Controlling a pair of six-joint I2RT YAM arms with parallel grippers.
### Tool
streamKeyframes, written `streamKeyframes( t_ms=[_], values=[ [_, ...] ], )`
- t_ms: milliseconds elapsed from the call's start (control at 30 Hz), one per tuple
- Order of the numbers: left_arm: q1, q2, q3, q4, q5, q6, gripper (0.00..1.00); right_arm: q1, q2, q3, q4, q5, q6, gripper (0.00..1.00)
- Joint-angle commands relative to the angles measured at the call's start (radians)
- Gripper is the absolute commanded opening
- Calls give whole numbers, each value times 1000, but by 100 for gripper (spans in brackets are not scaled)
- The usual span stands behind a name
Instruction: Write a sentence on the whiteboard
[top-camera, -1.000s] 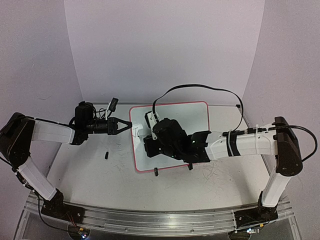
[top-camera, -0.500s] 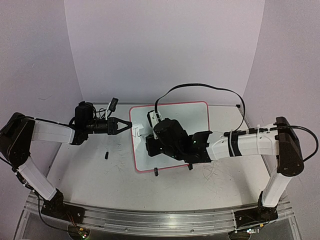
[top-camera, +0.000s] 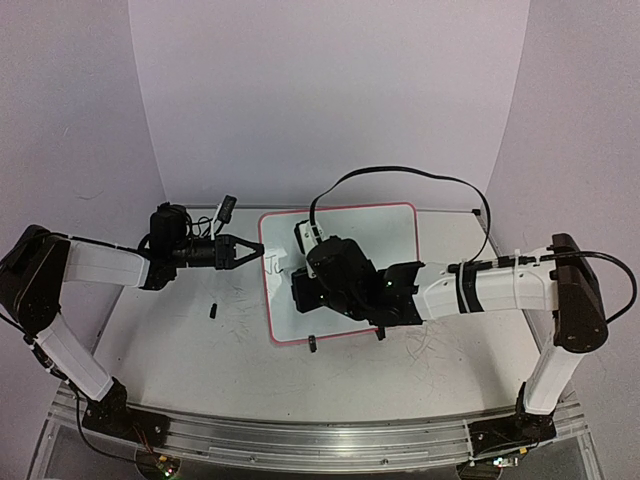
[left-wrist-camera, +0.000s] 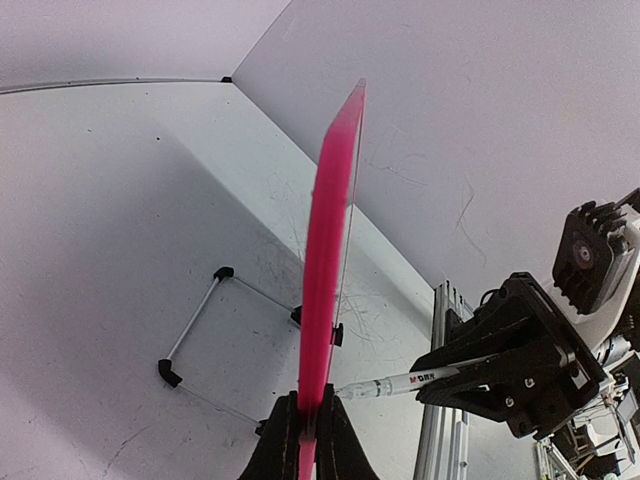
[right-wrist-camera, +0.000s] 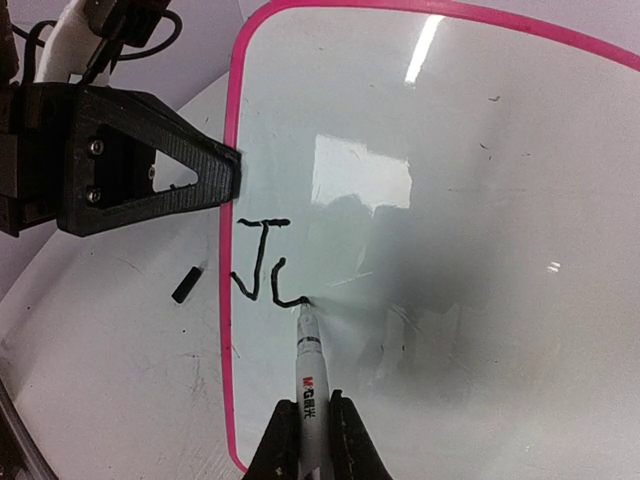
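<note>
The whiteboard (top-camera: 390, 240) with a red-pink rim stands tilted on its two black clip feet at mid-table. My left gripper (top-camera: 250, 252) is shut on its left edge; in the left wrist view the rim (left-wrist-camera: 335, 200) runs up from between the jaws. My right gripper (top-camera: 300, 290) is shut on a white marker (right-wrist-camera: 312, 385). The marker tip touches the board (right-wrist-camera: 480, 200) at the end of a black "J" and a part-drawn letter (right-wrist-camera: 265, 262) near the left rim. The marker also shows in the left wrist view (left-wrist-camera: 420, 380).
A small black cap (top-camera: 213, 309) lies on the tabletop left of the board, also in the right wrist view (right-wrist-camera: 185, 284). A wire stand (left-wrist-camera: 200, 330) props the board from behind. A black cable (top-camera: 400, 175) arcs over the board.
The right gripper has drawn on: a second stroke has appeared beside the "J". The left gripper and board have not moved.
</note>
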Motion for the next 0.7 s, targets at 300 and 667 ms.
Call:
streamKeyframes(
  t_ms=[300,667],
  values=[
    [-2,-48,31,50,38,-13,0,-11,16,68,18,54,-21,0],
    [-2,-48,30,50,38,-13,0,-10,41,73,17,-4,-11,0]
  ],
)
